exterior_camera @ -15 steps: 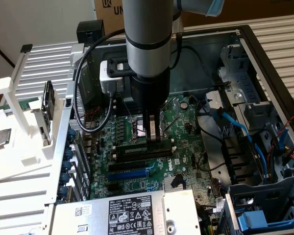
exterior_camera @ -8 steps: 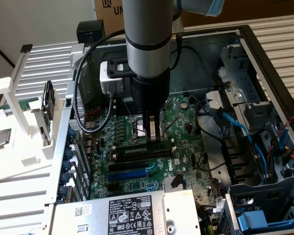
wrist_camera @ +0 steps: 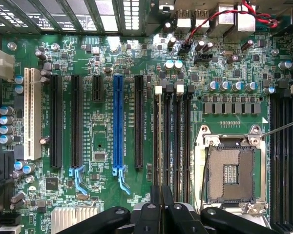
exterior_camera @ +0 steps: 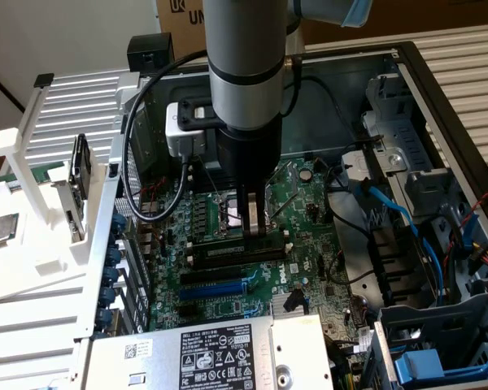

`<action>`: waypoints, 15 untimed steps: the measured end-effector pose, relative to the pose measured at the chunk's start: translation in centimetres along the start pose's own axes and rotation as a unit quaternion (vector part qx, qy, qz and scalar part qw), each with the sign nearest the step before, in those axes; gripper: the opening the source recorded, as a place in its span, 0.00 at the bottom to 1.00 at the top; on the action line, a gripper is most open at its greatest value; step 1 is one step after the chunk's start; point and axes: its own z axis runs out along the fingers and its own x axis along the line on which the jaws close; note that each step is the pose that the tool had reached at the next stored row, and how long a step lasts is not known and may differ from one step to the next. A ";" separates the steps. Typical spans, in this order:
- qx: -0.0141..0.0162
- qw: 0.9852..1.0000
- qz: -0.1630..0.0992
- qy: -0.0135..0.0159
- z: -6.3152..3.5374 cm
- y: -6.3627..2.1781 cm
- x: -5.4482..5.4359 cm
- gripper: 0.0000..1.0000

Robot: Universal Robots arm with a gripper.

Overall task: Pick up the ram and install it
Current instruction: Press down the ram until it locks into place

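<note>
The ram (exterior_camera: 236, 253) stands on edge in a black memory slot on the green motherboard (exterior_camera: 309, 244), beside the open processor socket (wrist_camera: 230, 171). It looks dark, with a pale label strip along its side. In the wrist view it is edge-on, a thin grey line (wrist_camera: 160, 146) running along the slot away from the fingers. My gripper (exterior_camera: 256, 231) points straight down into the case, its two black fingers (wrist_camera: 156, 214) pressed close together on the stick's top edge. Whether the stick is fully seated cannot be told.
The open computer case has metal walls (exterior_camera: 407, 97) all round. Blue and black cables (exterior_camera: 390, 211) run at the exterior view's right, with a power supply (exterior_camera: 203, 353) in front. A white rack (exterior_camera: 32, 203) outside the case holds a silver processor chip (exterior_camera: 0, 230) and a green board edge (exterior_camera: 20, 173).
</note>
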 end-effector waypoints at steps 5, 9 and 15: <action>0.000 1.000 0.000 0.000 0.00 0.04 0.0 0.12; 0.000 1.000 0.000 0.000 0.00 0.12 0.0 0.12; 0.000 1.000 0.000 0.000 0.04 0.13 0.0 0.12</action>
